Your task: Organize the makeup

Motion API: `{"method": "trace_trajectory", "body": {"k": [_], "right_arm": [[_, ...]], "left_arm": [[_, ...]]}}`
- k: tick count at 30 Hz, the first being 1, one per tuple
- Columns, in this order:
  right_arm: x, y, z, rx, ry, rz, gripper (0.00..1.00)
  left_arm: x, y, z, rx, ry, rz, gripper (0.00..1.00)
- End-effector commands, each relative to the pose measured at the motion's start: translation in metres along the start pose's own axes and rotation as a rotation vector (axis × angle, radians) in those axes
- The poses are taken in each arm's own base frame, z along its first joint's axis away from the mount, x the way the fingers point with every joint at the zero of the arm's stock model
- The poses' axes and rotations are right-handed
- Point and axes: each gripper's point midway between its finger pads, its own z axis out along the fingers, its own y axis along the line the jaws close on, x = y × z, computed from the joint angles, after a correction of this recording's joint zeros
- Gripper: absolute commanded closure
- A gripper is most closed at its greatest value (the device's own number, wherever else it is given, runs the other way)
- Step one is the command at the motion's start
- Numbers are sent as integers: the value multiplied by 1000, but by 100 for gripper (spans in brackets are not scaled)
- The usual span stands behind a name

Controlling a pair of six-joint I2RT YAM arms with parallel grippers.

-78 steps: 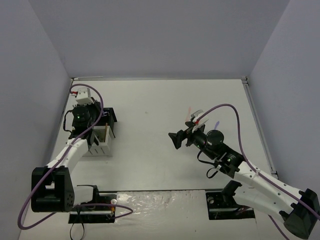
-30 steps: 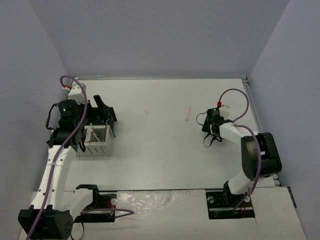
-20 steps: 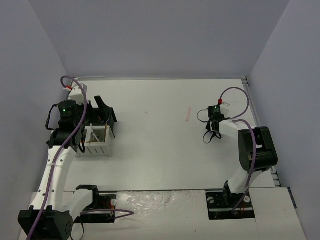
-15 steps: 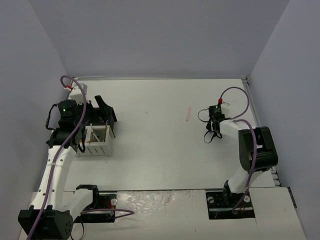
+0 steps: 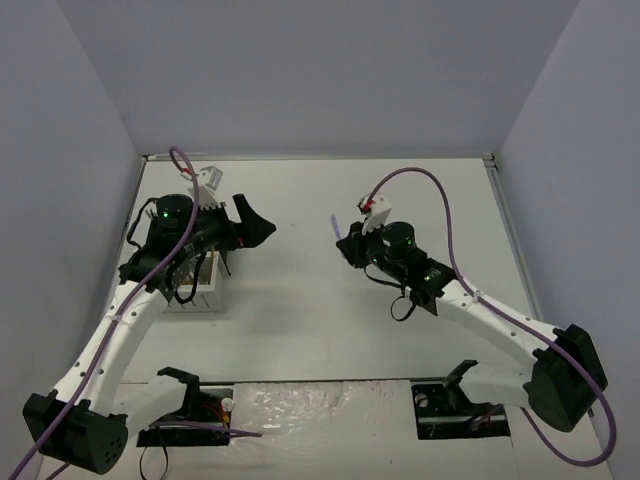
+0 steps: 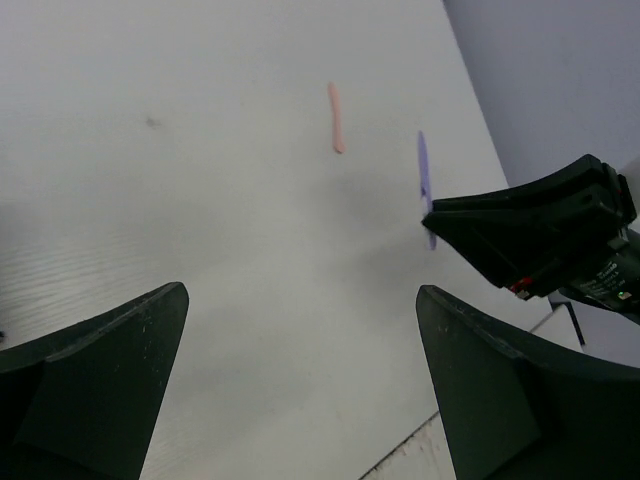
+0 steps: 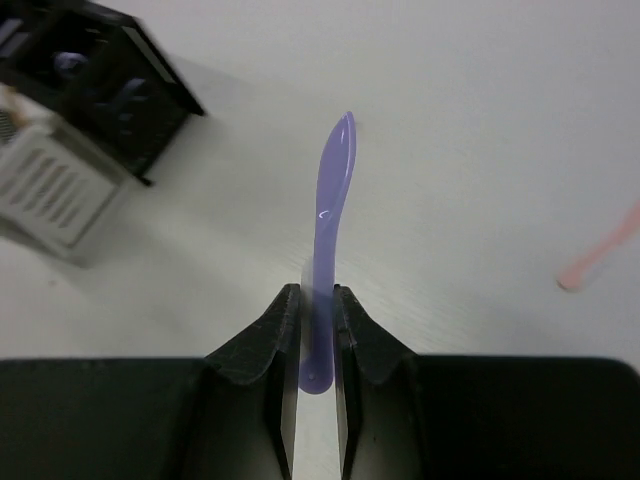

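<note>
The right pincer (image 7: 318, 330) is pressed together on the lower end of the lilac tool (image 7: 330, 200), pinching it between both fingers. The rest of the slim tool juts out crosswise to the fingers and ends in a small spoon-shaped tip. From above, this pincer sits near the middle of the bench (image 5: 300, 320), and the lilac tip pokes out on its far-left side.

The pink tool (image 6: 337, 118) lies flat on the bench, apart from both pincers. In the right wrist view it is off at the right edge, well to the side of the lilac one.

The left pincer (image 6: 300, 295) is spread wide with nothing between its fingers, and it points across the bench toward the right pincer. The black-and-white organizer box (image 5: 200, 285) stands on the left side of the bench, partly behind the left arm. What sits in its slots is too small to make out.

Half a second ago the right arm was folded back near the right edge, with its pincer down at the bench just right of the pink tool. It now reaches out toward the middle with the lilac tool in its grip. The left pincer hung over the box's far end then, and has swung out to the right of it. The pink tool showed plainly from above before, but that view no longer shows it, the right arm now reaching across that part of the bench
</note>
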Motion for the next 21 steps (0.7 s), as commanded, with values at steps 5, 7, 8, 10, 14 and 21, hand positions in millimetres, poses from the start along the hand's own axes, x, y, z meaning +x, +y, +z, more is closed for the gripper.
{"method": "trace_trajectory", "body": {"k": [5, 7, 8, 10, 14, 21], "right_arm": [[-83, 125, -32, -444, -279, -192, 100], [-85, 135, -33, -474, -287, -205, 100], [-85, 139, -33, -483, -289, -208, 100], [-87, 147, -35, -504, -299, -212, 100], [-88, 154, -37, -519, -309, -211, 100], [-88, 157, -39, -532, -316, -202, 100]], "left_arm": [[-39, -90, -5, 229, -110, -2, 3], [-40, -94, -4, 236, -118, -12, 6], [-39, -95, -3, 234, -117, -17, 7], [-36, -98, 0, 234, -109, -30, 12], [-27, -106, 9, 252, -75, -46, 28], [-15, -115, 17, 260, -46, -42, 62]]}}
